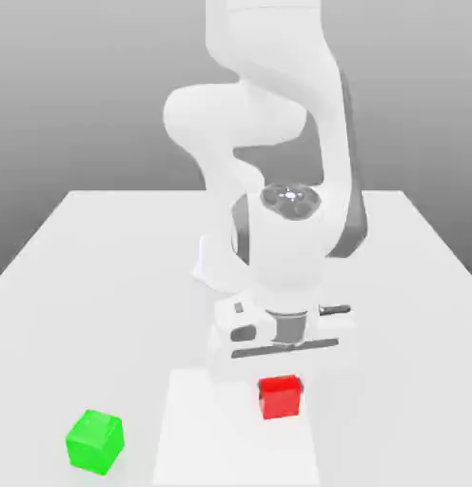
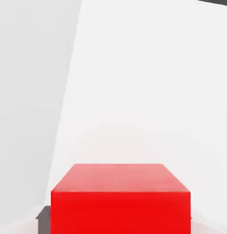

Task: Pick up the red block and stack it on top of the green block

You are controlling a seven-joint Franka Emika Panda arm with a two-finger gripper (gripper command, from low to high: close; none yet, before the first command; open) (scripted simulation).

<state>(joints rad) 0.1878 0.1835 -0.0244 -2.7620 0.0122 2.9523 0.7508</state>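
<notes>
So the red block [image 1: 280,398] is right under the hand, over the pale white patch [image 1: 206,442] on the table, and the gripper [image 1: 281,387] has it pinched, one of its fingers [image 2: 44,223] against each side. Can't really tell if the block is touching the surface or a bit above it tbh. The hand view has the block up close, its sides pretty much square to the fingers. The arm [image 1: 285,238] reaches down over it from above, with the hand pointing down. Going further out, the green block [image 1: 95,441] sits well apart from all that, on the bare table [image 1: 88,314] off toward the exterior view's left, turned so a corner edge faces the camera, with nothing on top of it
</notes>
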